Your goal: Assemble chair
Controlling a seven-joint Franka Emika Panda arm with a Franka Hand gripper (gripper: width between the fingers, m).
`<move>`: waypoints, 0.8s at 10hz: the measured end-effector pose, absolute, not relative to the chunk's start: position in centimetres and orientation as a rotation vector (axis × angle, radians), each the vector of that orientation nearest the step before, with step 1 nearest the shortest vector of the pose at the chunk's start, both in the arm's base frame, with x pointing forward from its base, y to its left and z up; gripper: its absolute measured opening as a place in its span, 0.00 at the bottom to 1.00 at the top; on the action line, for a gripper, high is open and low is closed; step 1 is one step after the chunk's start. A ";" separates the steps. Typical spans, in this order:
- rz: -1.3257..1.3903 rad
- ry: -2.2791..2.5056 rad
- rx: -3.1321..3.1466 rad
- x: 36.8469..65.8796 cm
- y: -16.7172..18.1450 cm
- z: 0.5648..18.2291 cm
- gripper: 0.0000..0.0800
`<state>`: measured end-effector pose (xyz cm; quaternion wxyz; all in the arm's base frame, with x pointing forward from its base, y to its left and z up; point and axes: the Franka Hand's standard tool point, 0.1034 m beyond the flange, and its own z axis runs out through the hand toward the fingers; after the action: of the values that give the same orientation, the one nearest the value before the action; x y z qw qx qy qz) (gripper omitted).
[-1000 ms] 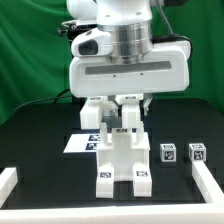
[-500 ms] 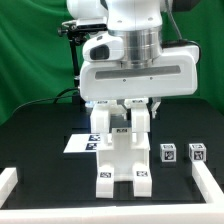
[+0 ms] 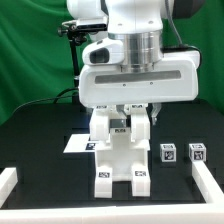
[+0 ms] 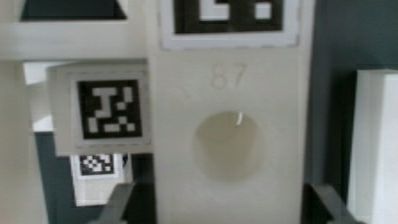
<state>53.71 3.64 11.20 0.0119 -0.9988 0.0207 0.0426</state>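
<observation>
Chair (image 3: 120, 155) stands directly beneath the tool (image 3: 122, 121) — tagged slab (image 4: 222, 150) close under it; gripping.

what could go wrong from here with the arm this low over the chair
1. The end effector straddles the white tagged slab, and grips it; a loose hold may let the slab tilt.
2. The small tagged cube sits close on the exterior view's right of the chair; a sideways move might knock it.
</observation>
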 end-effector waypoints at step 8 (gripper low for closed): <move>0.098 0.062 -3.138 53.7 1.7 8.5 0.36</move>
<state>53.68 1.73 8.49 0.0009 -0.9993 0.0198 0.0312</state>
